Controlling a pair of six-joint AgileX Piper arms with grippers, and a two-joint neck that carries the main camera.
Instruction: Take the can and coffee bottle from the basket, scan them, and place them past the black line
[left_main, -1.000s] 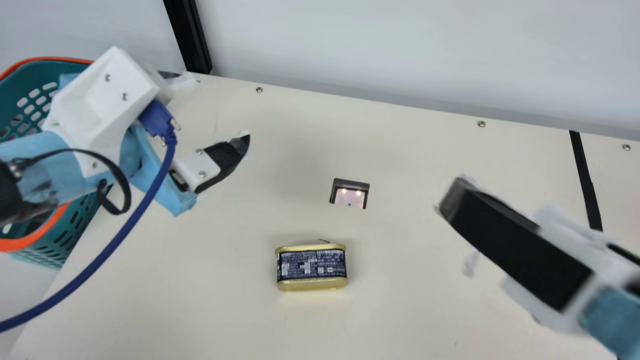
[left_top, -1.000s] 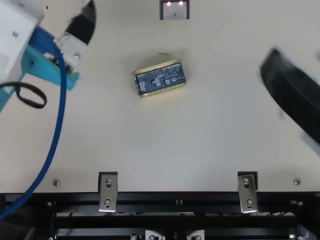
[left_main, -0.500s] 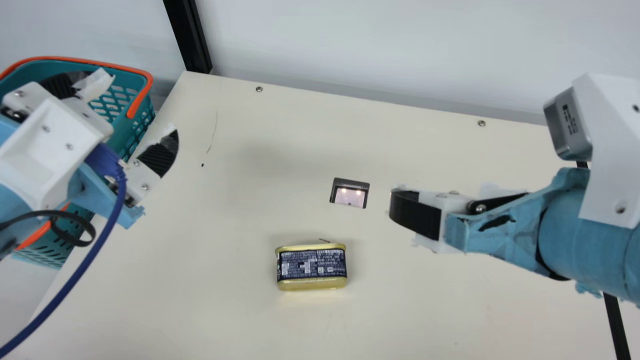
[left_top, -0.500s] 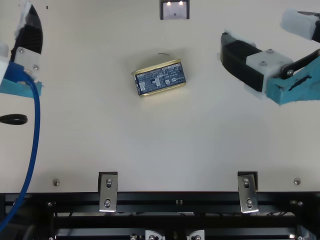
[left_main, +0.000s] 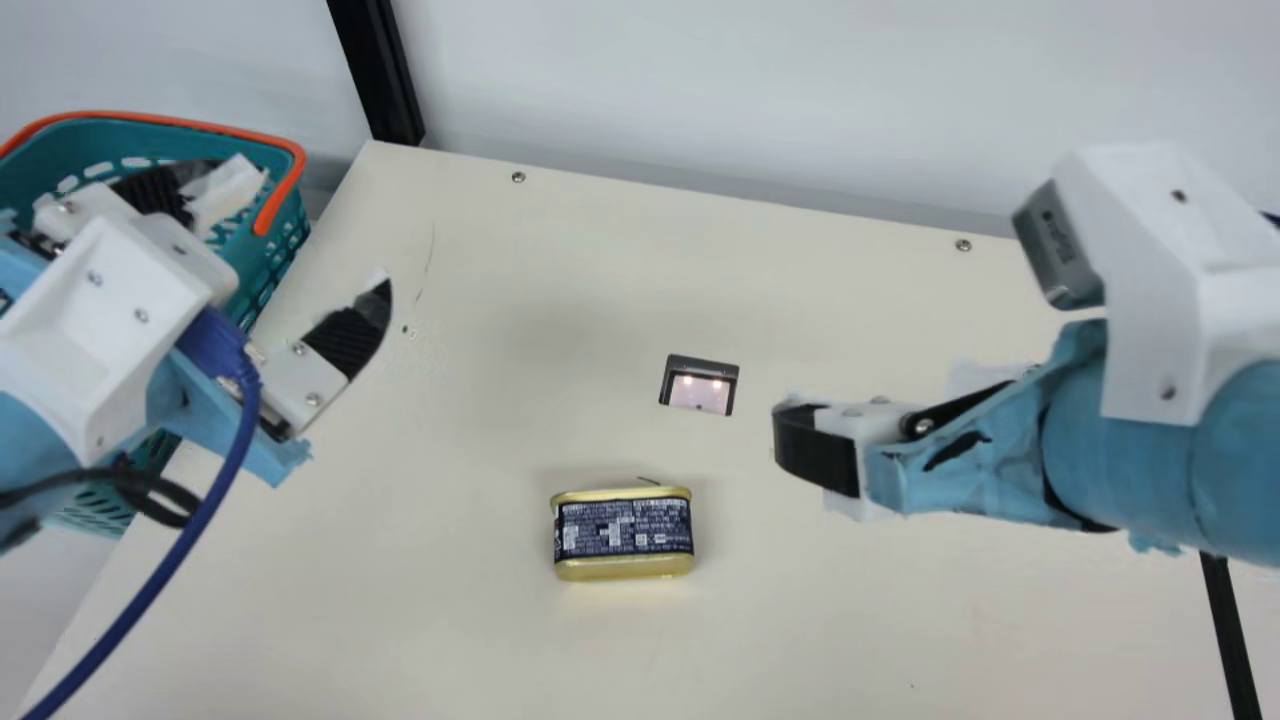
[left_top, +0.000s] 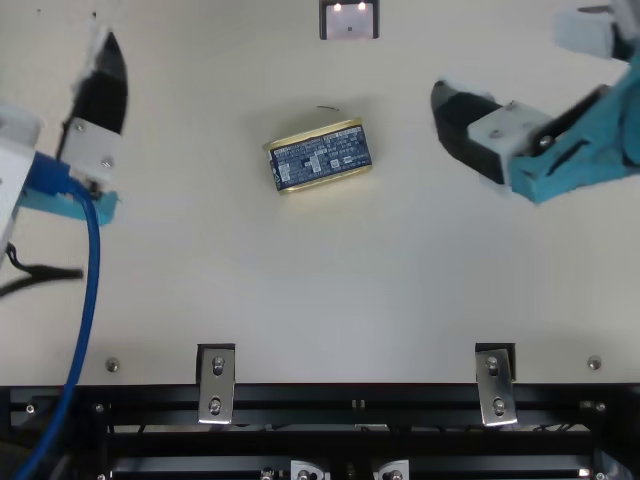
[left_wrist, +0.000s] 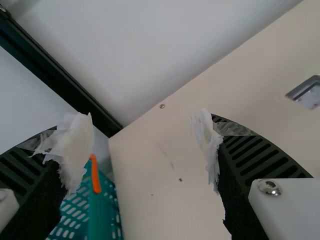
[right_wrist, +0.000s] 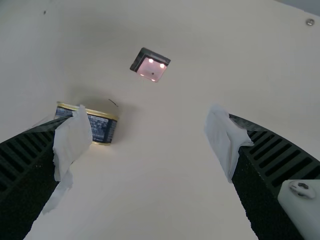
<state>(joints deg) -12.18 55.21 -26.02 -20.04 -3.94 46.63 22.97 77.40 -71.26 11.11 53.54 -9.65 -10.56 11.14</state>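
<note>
Jaws of the left gripper (left_wrist: 142, 127) and right gripper (right_wrist: 146, 124) stand wide and empty, while the can (left_main: 622, 535) rests on the table (left_main: 450, 630) near the scanner (left_main: 700, 390), where a skewed right-arm approach might shove it away.

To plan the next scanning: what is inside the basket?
Inside the basket, perforated teal wall shows. The left arm covers much of the interior; what lies there cannot be seen.
</note>
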